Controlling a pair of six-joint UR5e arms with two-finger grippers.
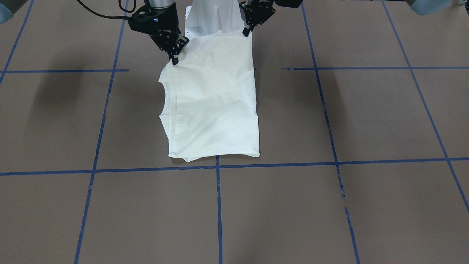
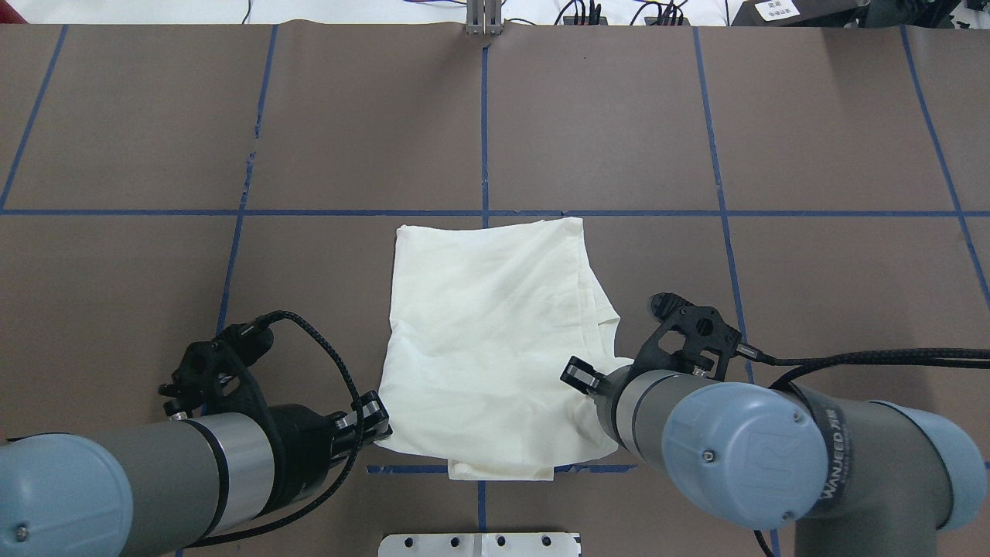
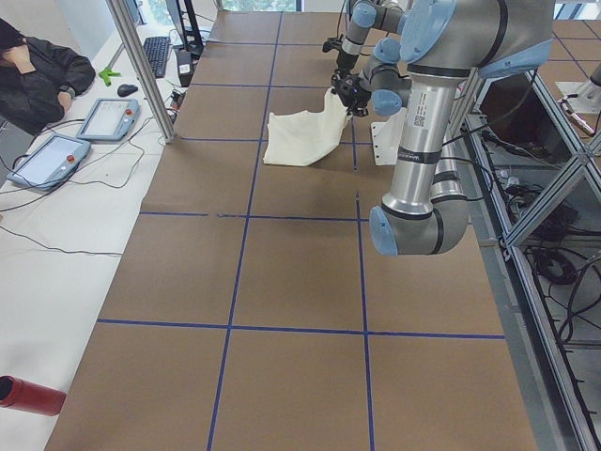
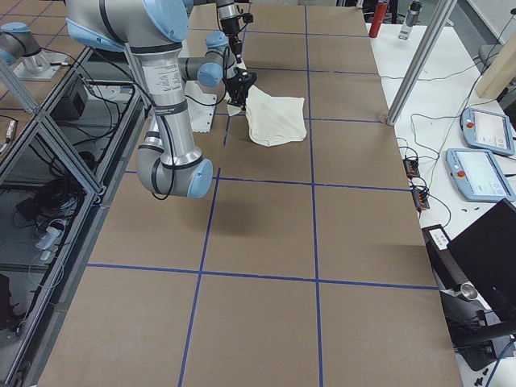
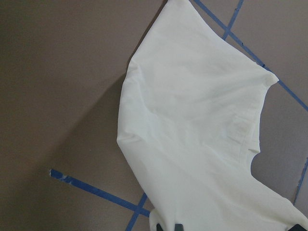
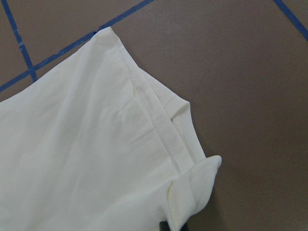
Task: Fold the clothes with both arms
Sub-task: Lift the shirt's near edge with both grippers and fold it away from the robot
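The cream shirt lies folded into a rough rectangle, plain side up, no print showing. Its far end rests flat on the brown table; the end nearest the robot is raised off the surface, as the exterior left view shows on the shirt. My left gripper is shut on one raised corner, also visible in the overhead view. My right gripper is shut on the other corner by the neck opening. Both wrist views show the cloth hanging away from the fingers.
The white pedestal base stands just behind the raised edge. Blue tape lines grid the table. Beyond the far side sit a person and teach pendants. A red bottle lies off the table edge.
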